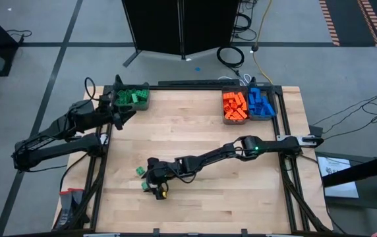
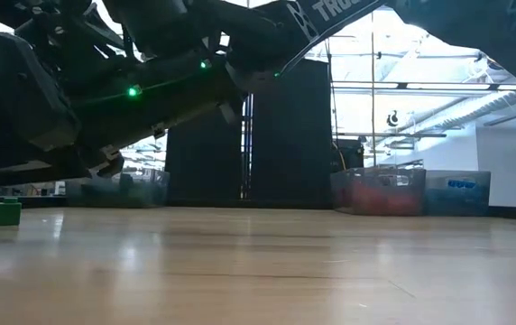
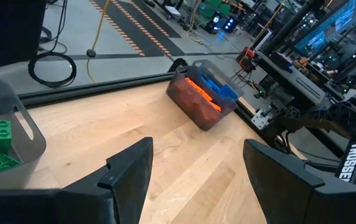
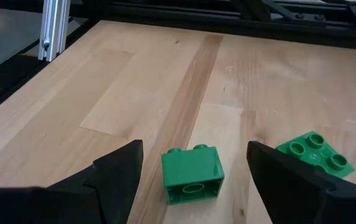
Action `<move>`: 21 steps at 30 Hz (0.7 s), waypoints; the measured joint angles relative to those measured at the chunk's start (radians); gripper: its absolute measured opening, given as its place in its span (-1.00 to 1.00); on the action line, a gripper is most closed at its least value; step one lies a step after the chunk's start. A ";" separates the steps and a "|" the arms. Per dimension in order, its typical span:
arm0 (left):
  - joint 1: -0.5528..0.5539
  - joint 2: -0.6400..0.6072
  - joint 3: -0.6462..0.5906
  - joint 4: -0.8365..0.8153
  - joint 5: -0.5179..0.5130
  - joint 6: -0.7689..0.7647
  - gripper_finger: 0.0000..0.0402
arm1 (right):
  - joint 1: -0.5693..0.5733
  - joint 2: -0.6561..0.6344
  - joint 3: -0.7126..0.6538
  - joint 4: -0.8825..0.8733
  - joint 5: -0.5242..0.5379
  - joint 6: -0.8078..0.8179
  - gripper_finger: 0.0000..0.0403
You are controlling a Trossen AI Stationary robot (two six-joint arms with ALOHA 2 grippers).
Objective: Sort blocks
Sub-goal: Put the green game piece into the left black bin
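Observation:
Two green blocks lie on the wooden table near its front left. One green block [image 4: 190, 176] rests on a side wall, its hollow underside toward my right wrist camera. The other green block [image 4: 315, 152] [image 1: 140, 172] lies flat, studs up, just beside it. My right gripper [image 4: 193, 152] [image 1: 150, 185] is open, with one finger on either side of the tipped block and a gap at both sides. My left gripper [image 3: 196, 149] [image 1: 128, 112] hangs open beside the bin of green blocks [image 1: 132, 97] at the far left.
At the far right stand a bin of orange blocks [image 1: 234, 105] and a bin of blue blocks [image 1: 261, 102]. A black frame rail [image 4: 228, 15] runs along the table's edge. Bare wood [image 1: 195, 128] lies between the bins and my right arm.

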 joint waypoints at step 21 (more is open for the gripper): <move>0.000 0.000 0.000 0.000 -0.005 -0.025 0.25 | 0.001 0.038 0.040 -0.008 0.002 0.085 -0.47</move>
